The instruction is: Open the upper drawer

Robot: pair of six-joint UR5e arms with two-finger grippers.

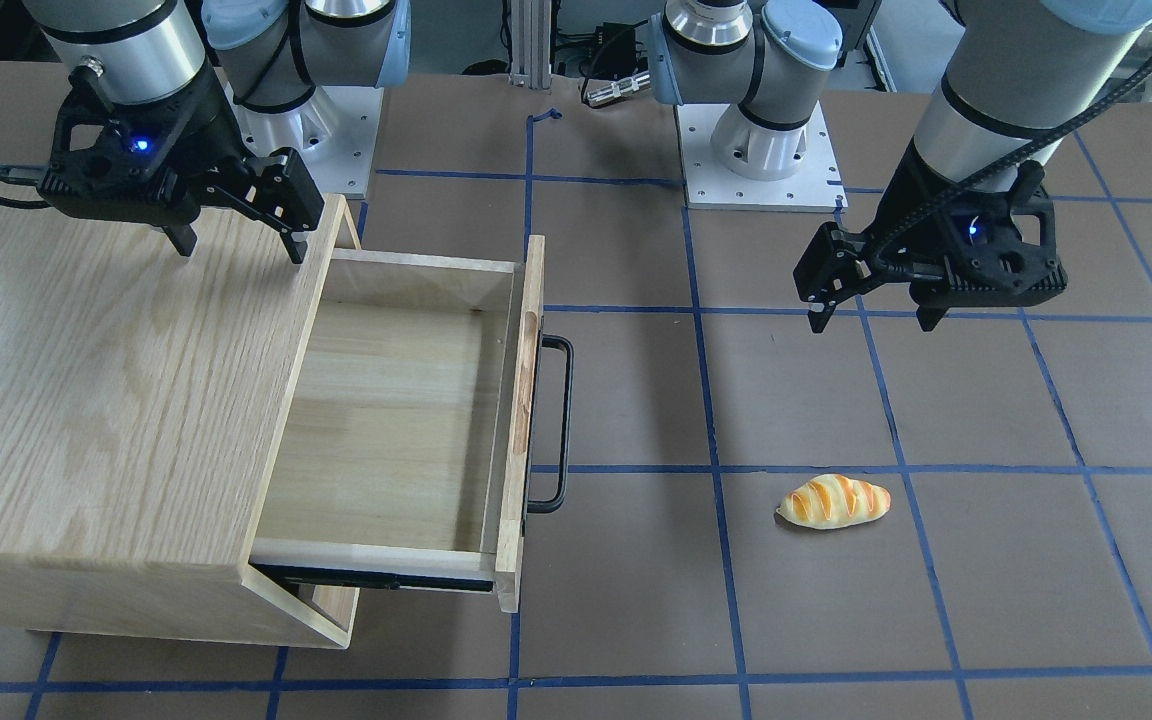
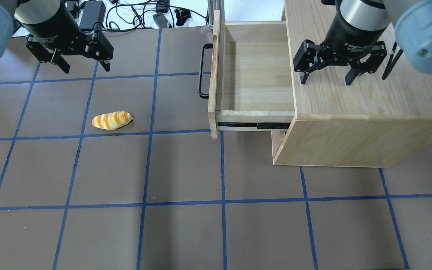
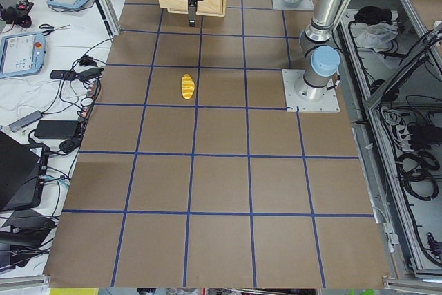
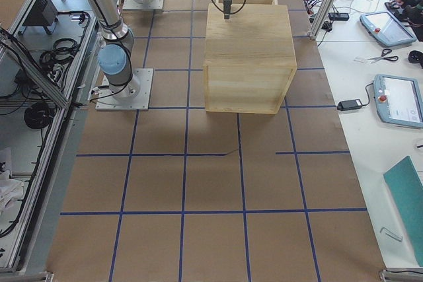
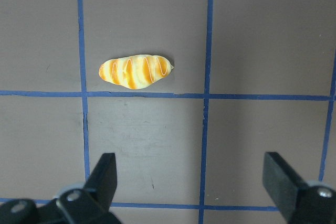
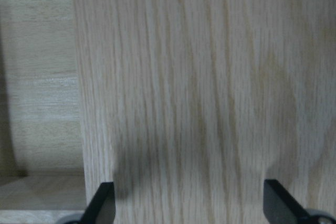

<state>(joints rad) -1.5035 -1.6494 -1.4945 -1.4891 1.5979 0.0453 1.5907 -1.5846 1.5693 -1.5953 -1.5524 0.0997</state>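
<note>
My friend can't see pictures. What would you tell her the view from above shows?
The upper drawer is pulled out of the wooden cabinet and looks empty, its black handle facing the table's middle. The right gripper hangs open over the cabinet top; the left gripper hangs open above the brown table, near a small striped bread roll.

Big cabinet: open-grained oak, matt. Its upper drawer: paler, smoother wood; bar handle black metal, slight sheen. Under the cabinet, tabletop: matt brown paper-like sheet, blue tape lines. Well clear of the cabinet, bread roll: glossy, plastic-looking.
</note>
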